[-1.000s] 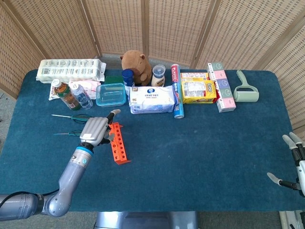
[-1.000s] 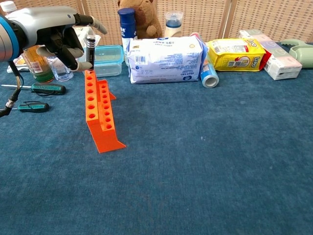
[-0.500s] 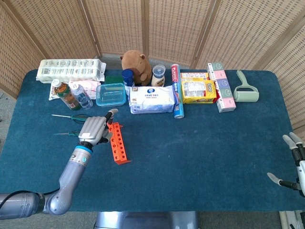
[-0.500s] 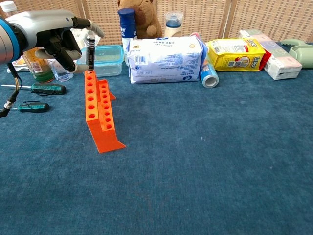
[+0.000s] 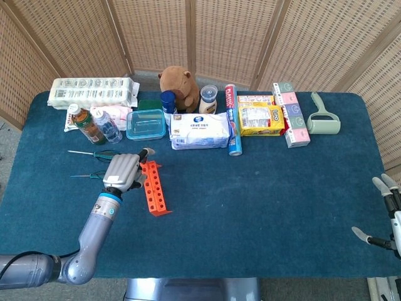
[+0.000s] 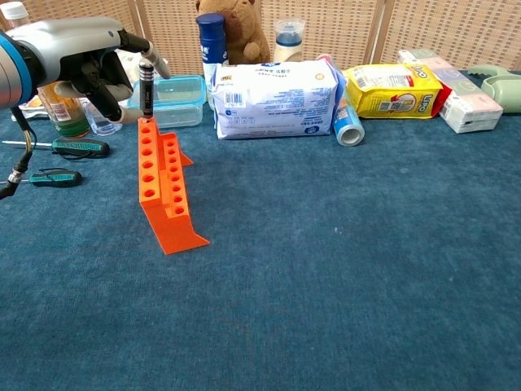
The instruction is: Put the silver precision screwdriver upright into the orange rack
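My left hand [image 6: 77, 50] pinches the silver precision screwdriver [image 6: 146, 91] upright, its lower end at the far end hole of the orange rack [image 6: 165, 186]. Since a second ago the hand has drifted slightly left and the rack's far end has shifted with it. The chest view shows the screwdriver plainly; in the head view my left hand [image 5: 124, 169] hides it. Only the head view shows my right hand [image 5: 387, 213], fingers spread and empty, at the table's right edge.
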`<state>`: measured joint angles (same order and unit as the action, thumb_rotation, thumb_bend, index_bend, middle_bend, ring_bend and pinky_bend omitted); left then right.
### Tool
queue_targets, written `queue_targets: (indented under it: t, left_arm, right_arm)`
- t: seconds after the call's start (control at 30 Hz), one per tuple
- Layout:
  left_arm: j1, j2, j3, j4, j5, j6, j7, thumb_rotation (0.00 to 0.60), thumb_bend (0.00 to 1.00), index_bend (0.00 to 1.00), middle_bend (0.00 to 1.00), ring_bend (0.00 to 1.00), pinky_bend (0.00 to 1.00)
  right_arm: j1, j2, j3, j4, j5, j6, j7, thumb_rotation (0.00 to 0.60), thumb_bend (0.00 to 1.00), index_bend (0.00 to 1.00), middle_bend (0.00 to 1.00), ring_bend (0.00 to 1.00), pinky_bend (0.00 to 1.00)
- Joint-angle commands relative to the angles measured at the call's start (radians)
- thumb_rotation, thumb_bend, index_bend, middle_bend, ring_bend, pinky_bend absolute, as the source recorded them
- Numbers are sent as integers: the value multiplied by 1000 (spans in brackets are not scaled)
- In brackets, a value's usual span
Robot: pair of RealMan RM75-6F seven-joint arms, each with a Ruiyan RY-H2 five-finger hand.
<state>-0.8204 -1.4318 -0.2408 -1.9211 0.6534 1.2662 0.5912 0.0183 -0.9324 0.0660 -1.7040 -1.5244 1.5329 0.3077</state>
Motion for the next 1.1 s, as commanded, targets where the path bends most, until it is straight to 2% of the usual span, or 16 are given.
queue_targets:
  t: [0.03,0.6,0.77,0.83,0.87,1.0,1.03,1.1]
  left_arm:
    - [1,-3,1,-5,-2,10,8,600,377,267,940,956,931]
    - [35,59,3,-66,28,48,9,600,377,290,940,957,931]
    - [56,73,-7,-75,108,56,-52,600,377,290,917,952,931]
    - [73,86,-5,-92,166,67,-86,600,372,288,859,926,915]
    - [81,96,-1,-102,186,68,-97,600,360,268,792,890,881]
    - [109,148,24,-143,260,67,-116,600,278,85,434,674,644]
    - [118,166,34,-153,280,64,-121,600,258,40,321,576,587]
    - [138,207,57,-172,314,50,-137,600,232,0,149,298,504]
  right_arm:
    - [0,0,0,0,0,0,-1,600,1,26,0,0,0]
    - [1,-4,-1,-3,0,-1,-14,600,1,26,0,0,0]
    - [1,-5,-1,-4,1,-3,-18,600,0,26,0,0,0]
    - [1,-6,-1,-3,1,-3,-19,600,0,26,0,0,0]
    - [2,-6,-1,-3,1,-3,-20,600,0,26,0,0,0]
    - [2,-6,0,-2,3,-4,-20,600,0,26,0,0,0]
    - [2,-6,0,-3,2,-3,-19,600,0,26,0,0,0]
    - [1,-6,0,-2,2,-2,-20,600,1,26,0,0,0]
